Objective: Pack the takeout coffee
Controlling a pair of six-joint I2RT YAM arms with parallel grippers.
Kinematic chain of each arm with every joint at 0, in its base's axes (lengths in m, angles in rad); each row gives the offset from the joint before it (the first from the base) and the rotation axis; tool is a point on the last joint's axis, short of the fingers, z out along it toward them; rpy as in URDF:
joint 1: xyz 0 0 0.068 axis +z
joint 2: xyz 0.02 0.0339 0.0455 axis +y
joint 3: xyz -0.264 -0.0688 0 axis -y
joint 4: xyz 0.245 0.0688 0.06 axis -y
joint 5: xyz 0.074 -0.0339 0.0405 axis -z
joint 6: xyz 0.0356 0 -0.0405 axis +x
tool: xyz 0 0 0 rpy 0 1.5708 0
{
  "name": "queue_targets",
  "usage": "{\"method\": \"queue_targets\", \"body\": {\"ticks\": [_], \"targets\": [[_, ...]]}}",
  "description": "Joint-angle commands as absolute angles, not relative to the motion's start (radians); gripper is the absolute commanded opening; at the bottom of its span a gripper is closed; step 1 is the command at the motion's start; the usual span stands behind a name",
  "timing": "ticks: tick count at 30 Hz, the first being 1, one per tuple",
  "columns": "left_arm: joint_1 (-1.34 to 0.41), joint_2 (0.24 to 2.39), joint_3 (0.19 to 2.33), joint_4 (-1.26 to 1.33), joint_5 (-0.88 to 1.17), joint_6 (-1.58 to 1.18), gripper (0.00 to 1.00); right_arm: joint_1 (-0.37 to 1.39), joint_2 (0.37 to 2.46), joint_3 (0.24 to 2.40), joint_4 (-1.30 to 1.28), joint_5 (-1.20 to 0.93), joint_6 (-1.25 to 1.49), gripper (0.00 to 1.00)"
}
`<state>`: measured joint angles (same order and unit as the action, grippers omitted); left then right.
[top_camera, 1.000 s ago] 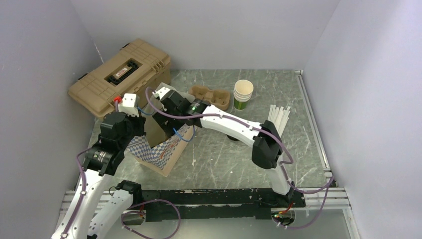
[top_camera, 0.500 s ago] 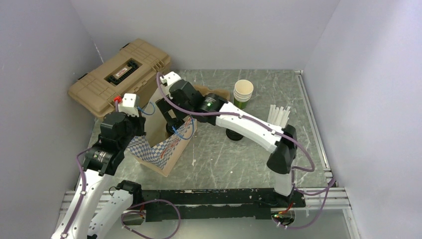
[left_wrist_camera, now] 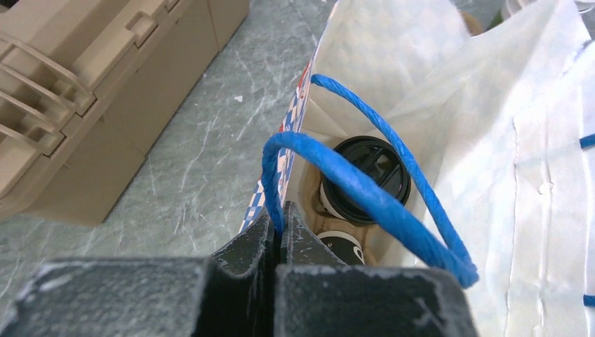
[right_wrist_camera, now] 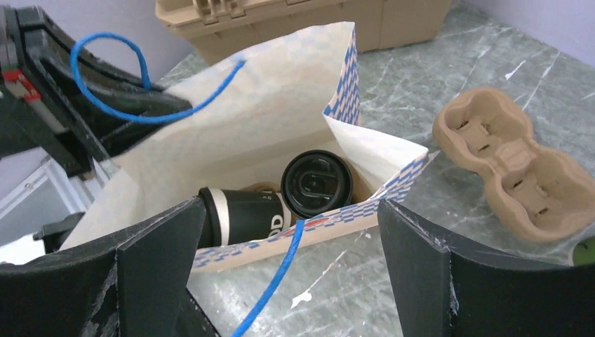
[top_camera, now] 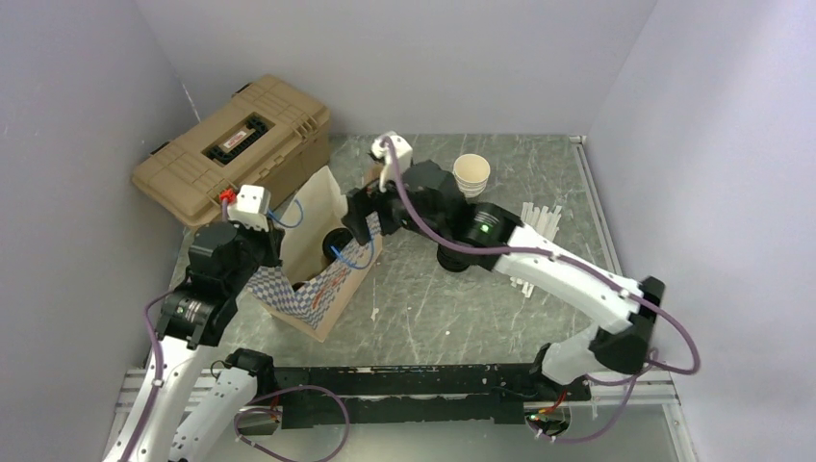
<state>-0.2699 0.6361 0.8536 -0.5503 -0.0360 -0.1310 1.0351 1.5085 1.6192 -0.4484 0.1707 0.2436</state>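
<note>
Bright, even, diffuse light from above; soft shadows on table (top_camera: 452,318); top view sharp; wrist views soft in the near foreground.

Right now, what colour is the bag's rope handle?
Blue; the handle shows best in the left wrist view.

The grey-green marbled tabletop (top_camera: 433,308) carries a tan toolbox (top_camera: 236,144) at far left. An open blue-checked paper bag (top_camera: 313,292) stands nearer, to the toolbox's right. A cardboard cup carrier (right_wrist_camera: 516,172) lies right of the bag, with stacked paper cups (top_camera: 471,173) farther back and white straws (top_camera: 541,218) at right.
</note>
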Motion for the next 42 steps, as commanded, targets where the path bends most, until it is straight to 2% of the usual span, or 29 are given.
{"method": "queue_targets", "body": {"ticks": [1,10,15,20,31,42], "targets": [[-0.273,0.582,0.856,-0.477,0.027,-0.103,0.0,1.032,1.314,1.466,-0.277,0.138,0.254,0.97],[-0.273,0.537,0.885,-0.38,0.178,-0.034,0.0,1.038,0.947,1.102,-0.182,0.112,0.244,0.96],[-0.273,0.507,0.862,-0.316,0.336,0.046,0.0,1.044,0.731,0.896,-0.152,0.101,0.261,0.96],[-0.273,0.511,0.877,-0.324,0.45,0.115,0.0,1.046,0.539,0.781,-0.258,0.246,0.318,0.96],[-0.275,0.519,0.972,-0.472,0.592,0.277,0.0,1.046,0.392,0.724,-0.544,0.531,0.47,0.97],[-0.274,0.481,0.966,-0.563,0.671,0.21,0.0,1.046,0.433,0.715,-0.604,0.597,0.485,0.98]]}}
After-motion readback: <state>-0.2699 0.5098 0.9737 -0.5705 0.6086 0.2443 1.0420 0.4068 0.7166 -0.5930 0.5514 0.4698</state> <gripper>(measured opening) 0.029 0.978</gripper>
